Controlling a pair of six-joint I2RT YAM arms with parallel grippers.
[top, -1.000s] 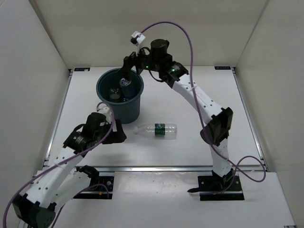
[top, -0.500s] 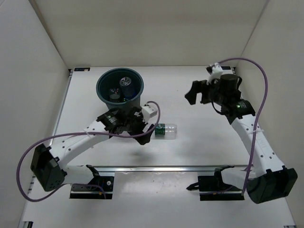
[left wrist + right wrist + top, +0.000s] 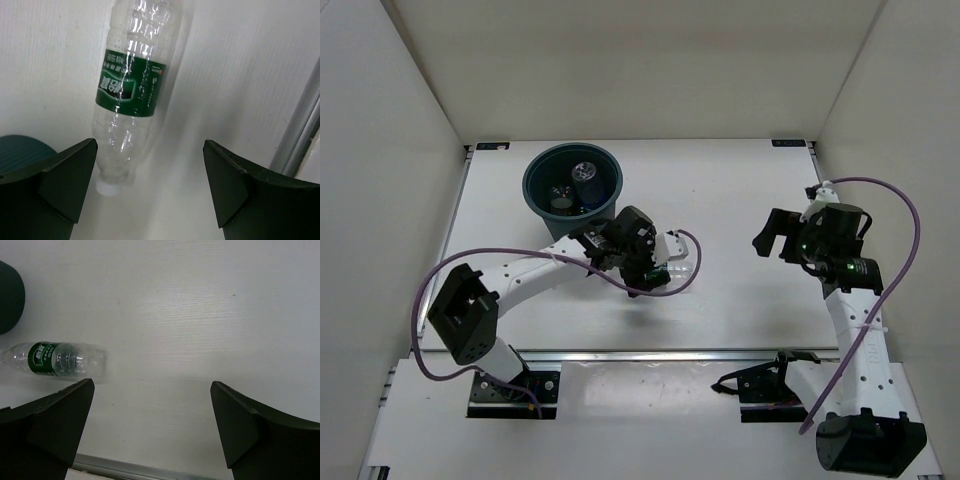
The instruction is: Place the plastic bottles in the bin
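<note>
A clear plastic bottle with a green label (image 3: 131, 90) lies on its side on the white table, its white cap (image 3: 109, 187) toward my left wrist camera. My left gripper (image 3: 150, 185) is open and hovers just above its cap end, with the bottle closer to the left finger. In the top view the left gripper (image 3: 655, 272) covers most of that bottle (image 3: 680, 273). The teal-grey bin (image 3: 534, 176) stands at the back left with bottles inside, one blue-labelled (image 3: 586, 181). My right gripper (image 3: 775, 232) is open and empty over the right side of the table; its wrist view shows the bottle (image 3: 55, 360) far to the left.
The bin's wall shows at the left edge of the left wrist view (image 3: 20, 150) and the right wrist view (image 3: 7, 297). A metal rail (image 3: 650, 352) runs along the table's front edge. White walls enclose the table on three sides.
My left arm has reached right and forward, so its gripper is now over the green-labelled bottle. My right arm has swung from above the bin to the right side and lowered.
</note>
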